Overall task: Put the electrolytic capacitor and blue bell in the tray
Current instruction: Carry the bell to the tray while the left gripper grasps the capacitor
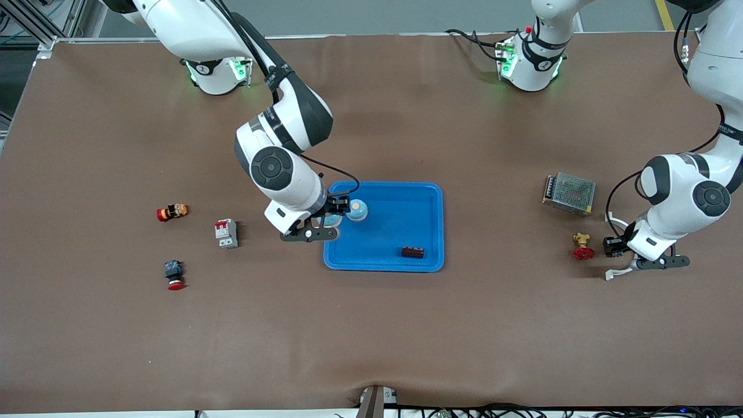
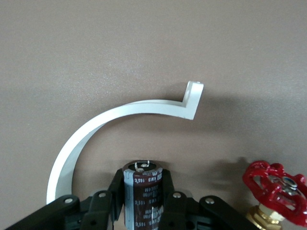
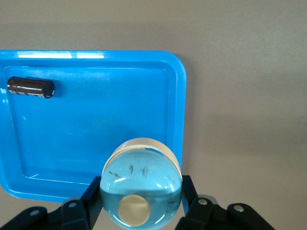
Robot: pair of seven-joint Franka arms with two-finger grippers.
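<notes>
The bright blue tray (image 1: 424,200) lies mid-table, and a dark cylinder (image 1: 412,252) rests inside it near its front rim. My right gripper (image 1: 343,215) is over the tray's edge at the right arm's end. It is shut on the pale blue bell (image 1: 357,210), a glossy dome with a cream button (image 3: 144,172). My left gripper (image 1: 615,247) is low at the table beside a red valve (image 1: 582,249). Its jaws are shut on the electrolytic capacitor (image 2: 144,191), a brown can with a grey stripe.
A white curved plastic strip (image 2: 96,129) lies on the table right by the left gripper. A metal mesh box (image 1: 569,193) sits farther from the front camera. Toward the right arm's end are a red-and-white breaker (image 1: 226,233) and two small push buttons (image 1: 172,212), (image 1: 174,275).
</notes>
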